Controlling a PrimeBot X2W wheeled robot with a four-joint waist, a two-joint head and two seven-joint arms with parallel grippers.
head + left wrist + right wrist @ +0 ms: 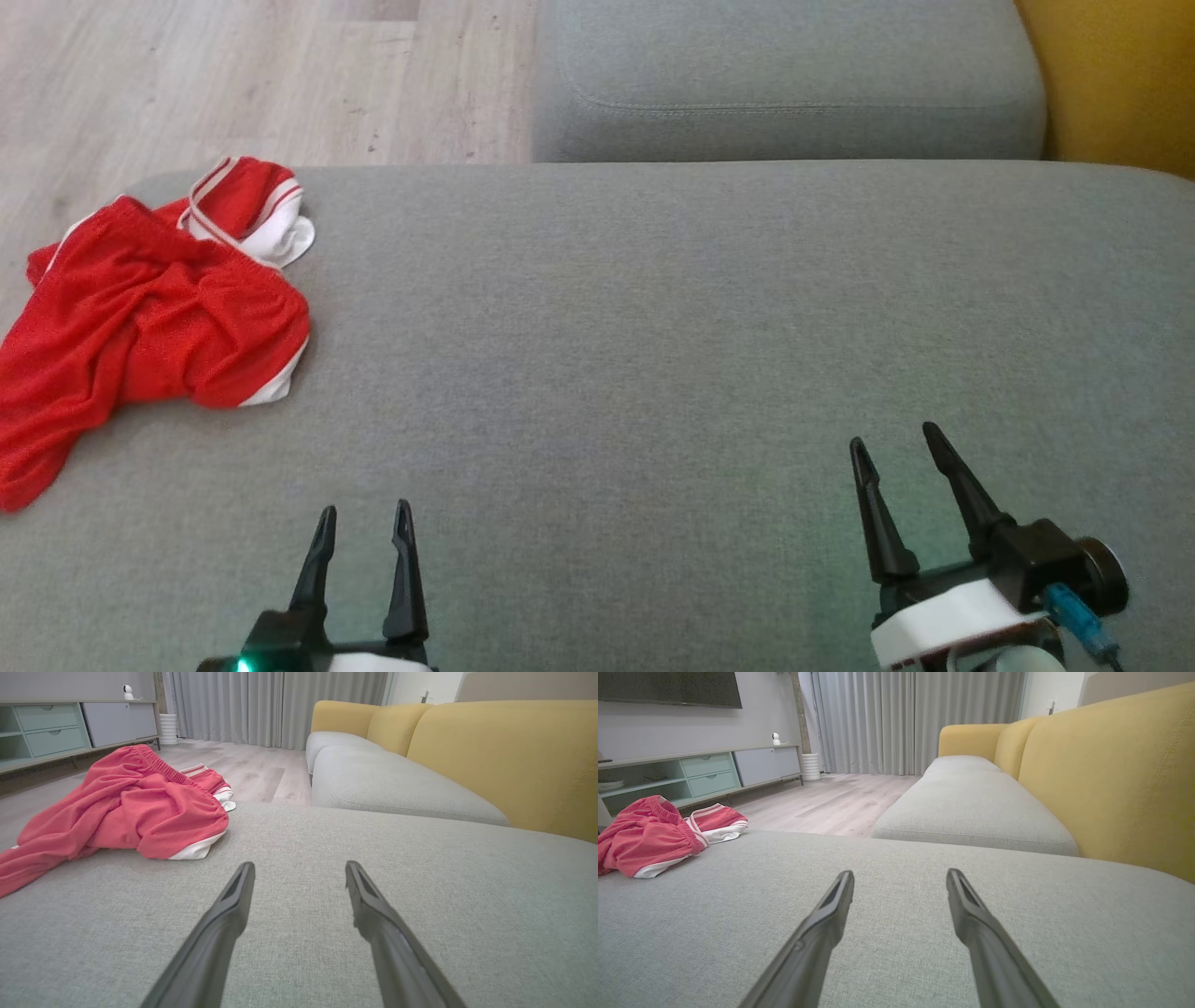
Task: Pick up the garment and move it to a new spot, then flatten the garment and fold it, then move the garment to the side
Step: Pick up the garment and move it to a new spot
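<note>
Item one, garment (140,308), far left corner of the grey cushion (653,373): your head view cuts its left side off at the picture's edge, and the crumpled folds hide its layout from you. Item two, left gripper (365,509) and right gripper (893,436): the bottom edge cuts off both bodies. Item three, white object (127,691) on the cabinet (70,723): too small for you to identify.

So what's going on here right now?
Nothing is being handled yet. The red garment lies crumpled at the far left of the grey sofa cushion. The left end effector and the right end effector are both open over bare cushion, holding nothing. The left one is nearer the garment.
</note>
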